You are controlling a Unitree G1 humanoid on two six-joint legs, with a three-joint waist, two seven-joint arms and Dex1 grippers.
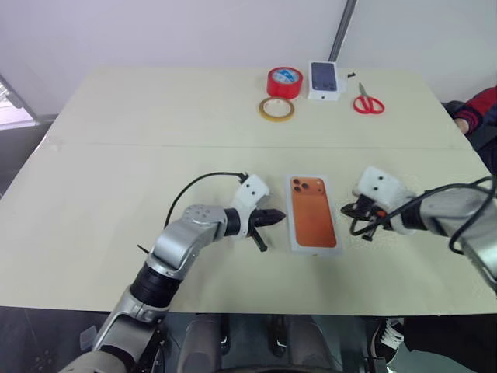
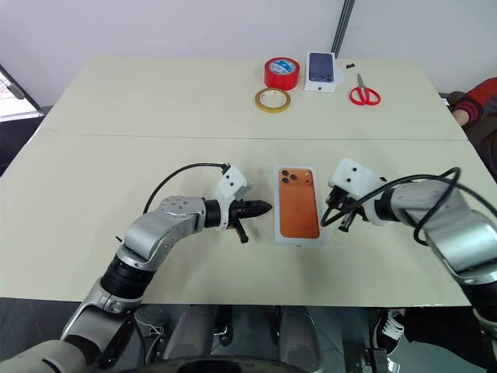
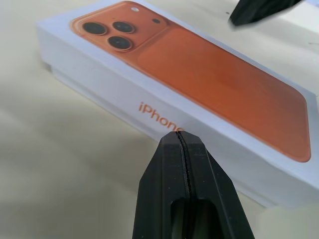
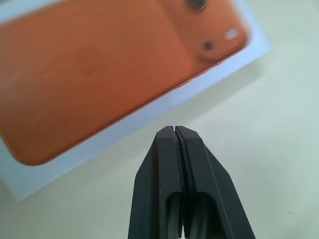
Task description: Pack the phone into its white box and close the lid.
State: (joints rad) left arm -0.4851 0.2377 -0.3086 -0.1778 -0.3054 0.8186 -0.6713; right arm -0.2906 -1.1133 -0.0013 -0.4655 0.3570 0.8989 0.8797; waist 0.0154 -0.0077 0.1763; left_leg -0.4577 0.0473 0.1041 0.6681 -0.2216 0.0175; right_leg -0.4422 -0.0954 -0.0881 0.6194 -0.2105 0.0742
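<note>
We see the white box point(image 1: 314, 211) lying closed on the tabletop point(image 1: 116, 155), near the front edge and between the two claws; its lid point(image 3: 164, 74) is on, and the lid's top bears a printed picture of an orange phone with dark lenses at the far corner; the phone itself is hidden from us. The left claw point(image 1: 273, 218) sits just left of the box, its black fingers point(image 3: 184, 164) pressed together on nothing, tips pointing at the box's side. The right claw point(image 2: 342, 214) hovers just right of the box, fingers point(image 4: 177, 159) likewise pressed together and empty. At the far side lie a red tape roll point(image 1: 284, 81), a yellowish tape ring point(image 1: 276, 109), a small white box with a dark phone picture point(image 1: 325, 79) and red scissors point(image 1: 367, 102).
</note>
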